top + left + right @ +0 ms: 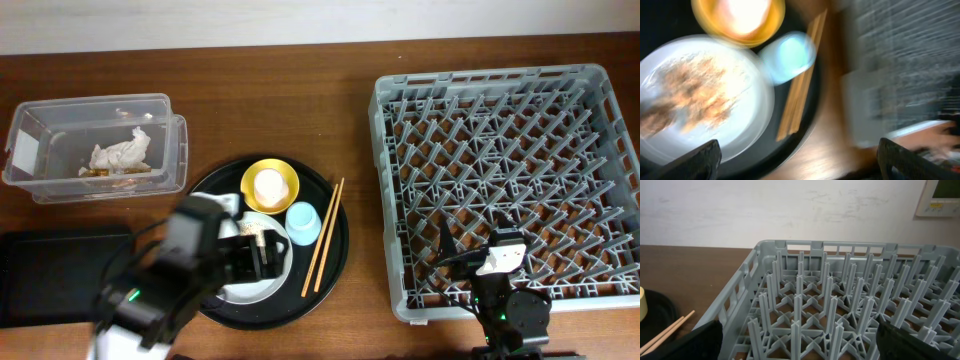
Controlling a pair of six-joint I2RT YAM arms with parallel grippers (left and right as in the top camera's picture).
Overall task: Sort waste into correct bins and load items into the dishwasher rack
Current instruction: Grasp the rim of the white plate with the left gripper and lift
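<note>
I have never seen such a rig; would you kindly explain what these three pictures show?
A robot's left arm and right arm work at a table. The overhead picture looks down; the others come from wrist cameras. On a round black tray sit a yellow bowl holding a small cup, a blue cup, a plate with food scraps and chopsticks. A clear box holds a crumpled napkin, a flat black tray lies nearby, and the grey rack stands to the right. The left fingers and right fingers are open and hold nothing.

Brown wooden worktop [300, 110] carrying a clear plastic box [90, 102] far left, a flat black tray [55, 275] nearer, a round black tray [338, 245] centre, and a grey dishwasher rack [480, 77] right.
</note>
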